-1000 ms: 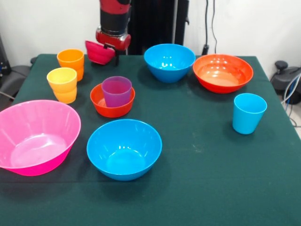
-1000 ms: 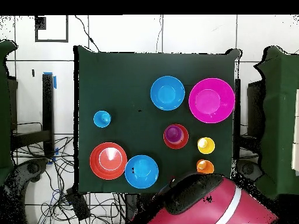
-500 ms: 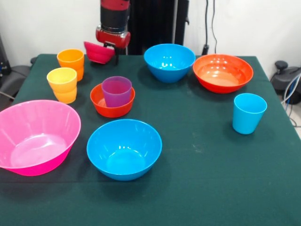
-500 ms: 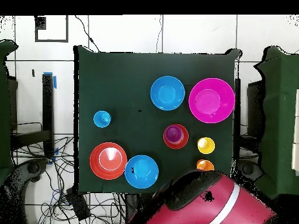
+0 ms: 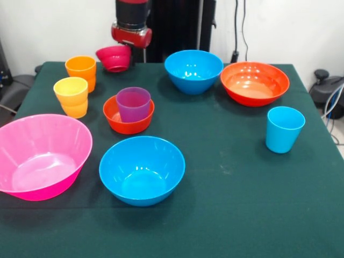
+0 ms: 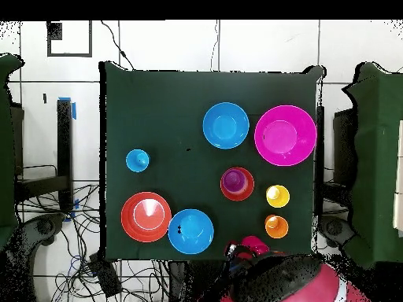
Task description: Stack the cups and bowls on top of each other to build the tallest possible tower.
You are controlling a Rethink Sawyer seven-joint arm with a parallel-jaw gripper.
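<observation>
My gripper (image 5: 130, 52) is at the table's far edge, shut on the rim of the small magenta bowl (image 5: 114, 58), which it holds nearly level just above the cloth beside the orange cup (image 5: 81, 70). The bowl also shows in the overhead view (image 6: 253, 243), at the arm's tip. The purple cup (image 5: 133, 104) stands upright inside the small orange-red bowl (image 5: 115, 121), in front of the gripper. The yellow cup (image 5: 71, 95) stands to their left. The light blue cup (image 5: 284, 129) stands alone at the right.
One blue bowl (image 5: 193, 70) and the wide orange bowl (image 5: 254, 82) sit at the far right. The other blue bowl (image 5: 142, 169) and the big pink bowl (image 5: 40, 156) sit near the front left. All are on a green cloth (image 5: 226, 177).
The gripper has lifted the magenta bowl a little and turned it from tilted to nearly level. In the overhead view the arm has drawn back, uncovering the orange cup and the bowl.
</observation>
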